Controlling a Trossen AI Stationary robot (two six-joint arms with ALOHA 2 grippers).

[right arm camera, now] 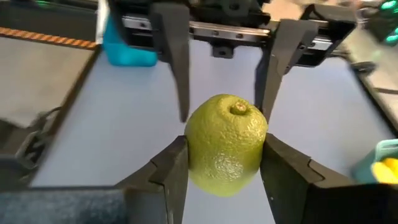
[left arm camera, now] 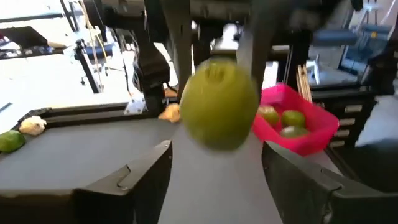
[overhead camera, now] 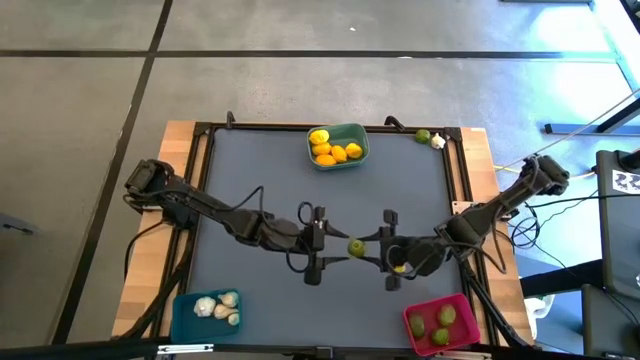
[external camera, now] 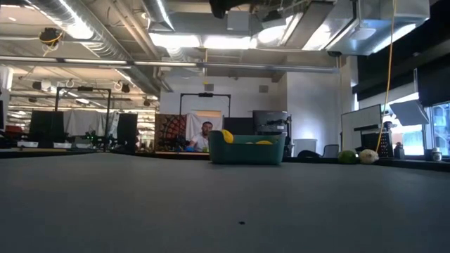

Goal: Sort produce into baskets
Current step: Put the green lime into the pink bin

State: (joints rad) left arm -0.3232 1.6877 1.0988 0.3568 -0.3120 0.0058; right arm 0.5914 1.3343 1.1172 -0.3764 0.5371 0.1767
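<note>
A green lime (overhead camera: pixel 356 247) hangs above the middle of the table between my two grippers, which face each other. My right gripper (right arm camera: pixel 227 168) is shut on it. My left gripper (left arm camera: pixel 217 180) stands open just to the lime's left, its fingers (right arm camera: pixel 177 62) apart from the fruit. The teal basket (overhead camera: pixel 360 138) at the far edge holds lemons. The blue basket (overhead camera: pixel 185 312) at the near left holds garlic. The pink basket (overhead camera: pixel 462 305) at the near right holds limes. My right gripper pinches the lime by its two opposite sides (right arm camera: pixel 193 155) between its two fingers. The fingers come from the table's right, slanting a little downward. The lime is lifted clear of the table, its stem nub (right arm camera: pixel 239 109) turned upward.
A loose lime (overhead camera: pixel 422 136) and a garlic bulb (overhead camera: pixel 438 142) lie at the far right corner of the mat. A yellow piece (overhead camera: pixel 400 268) shows on my right gripper. A raised frame (overhead camera: pixel 455 170) rims the mat.
</note>
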